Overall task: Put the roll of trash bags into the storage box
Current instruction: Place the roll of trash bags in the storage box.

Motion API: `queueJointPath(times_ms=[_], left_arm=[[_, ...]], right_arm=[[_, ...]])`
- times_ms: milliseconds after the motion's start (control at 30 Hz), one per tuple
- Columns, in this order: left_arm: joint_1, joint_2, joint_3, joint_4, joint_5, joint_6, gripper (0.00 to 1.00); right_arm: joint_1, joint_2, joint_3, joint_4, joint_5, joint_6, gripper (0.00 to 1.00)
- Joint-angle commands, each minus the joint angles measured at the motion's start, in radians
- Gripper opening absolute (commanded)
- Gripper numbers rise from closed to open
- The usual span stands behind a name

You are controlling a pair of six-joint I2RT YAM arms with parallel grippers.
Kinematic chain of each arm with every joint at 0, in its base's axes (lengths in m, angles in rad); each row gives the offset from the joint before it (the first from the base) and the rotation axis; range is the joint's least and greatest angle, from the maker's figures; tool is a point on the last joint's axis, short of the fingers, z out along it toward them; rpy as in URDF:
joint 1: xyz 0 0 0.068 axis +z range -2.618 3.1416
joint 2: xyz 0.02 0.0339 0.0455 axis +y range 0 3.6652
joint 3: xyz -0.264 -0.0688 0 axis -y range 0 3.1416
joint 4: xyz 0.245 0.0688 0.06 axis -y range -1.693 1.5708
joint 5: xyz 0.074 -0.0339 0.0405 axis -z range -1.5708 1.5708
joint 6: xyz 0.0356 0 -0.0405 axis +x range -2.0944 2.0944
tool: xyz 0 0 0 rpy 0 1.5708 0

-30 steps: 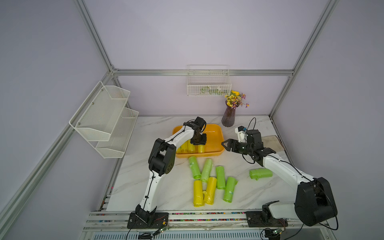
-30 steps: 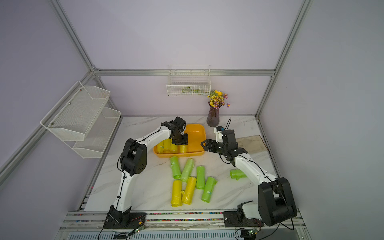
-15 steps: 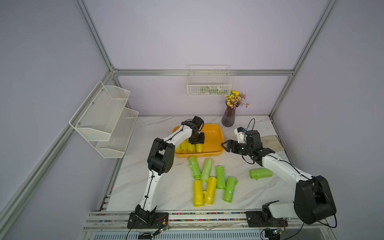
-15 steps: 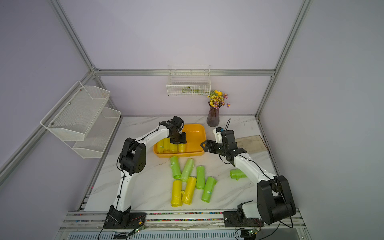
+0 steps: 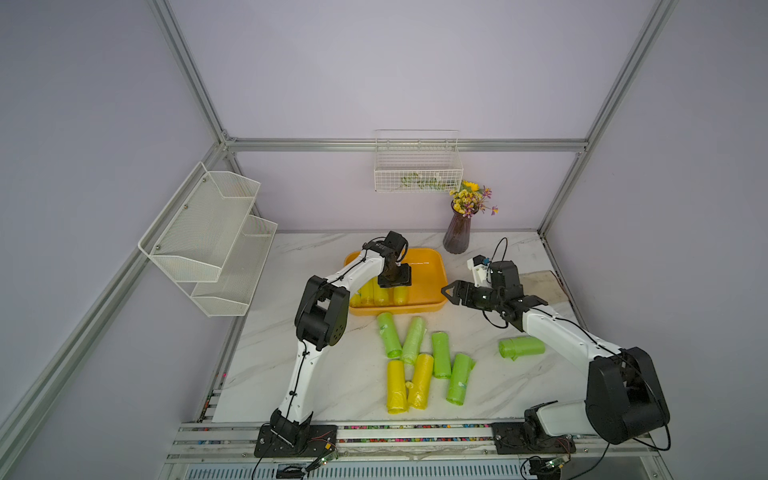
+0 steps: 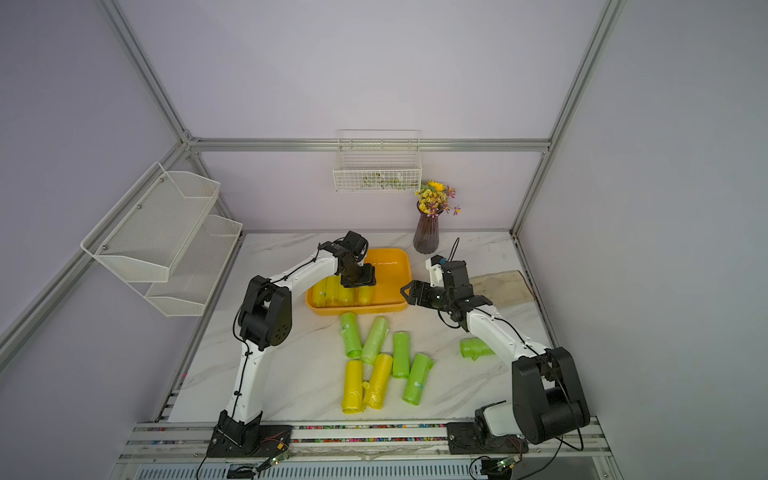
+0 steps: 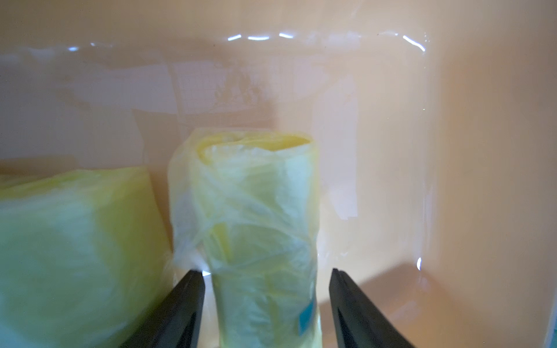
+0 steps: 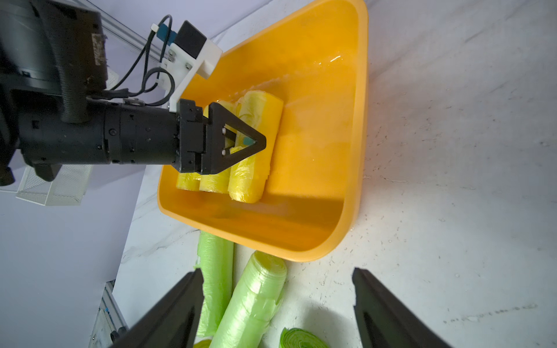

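Now my left gripper [image 7: 262,272], spread, straddles the yellow roll [image 7: 250,195] lying lengthwise up-frame in the storage box [image 7: 452,150], seemingly untouched

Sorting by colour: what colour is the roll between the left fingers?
Yellow roll, clearest in the right wrist view.

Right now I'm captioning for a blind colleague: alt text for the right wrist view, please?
The left gripper reaches into the orange storage box, jaws open around a yellow roll lying beside other yellow rolls. Nearer the camera, green rolls lie on the marble table before the open right gripper.
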Motion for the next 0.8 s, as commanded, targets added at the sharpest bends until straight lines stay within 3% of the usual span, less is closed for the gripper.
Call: queueJointPath(times_ms=[0, 533, 767], left_arm=[[0.018, -0.074, 0.03, 0.013, -0.052, 0.003, 0.68], [0.024, -0.174, -0.03, 0.068, -0.071, 0.006, 0.78], [0.029, -0.233, -0.05, 0.076, -0.09, 0.004, 1.0]], right_arm=[[-0.005, 0.01, 0.021, 0.016, -0.007, -0.005, 0.83], [-0.005, 0.026, 0.053, -0.004, -0.006, -0.014, 0.83], [-0.004, 0.054, 0.088, -0.01, -0.014, -0.022, 0.83]])
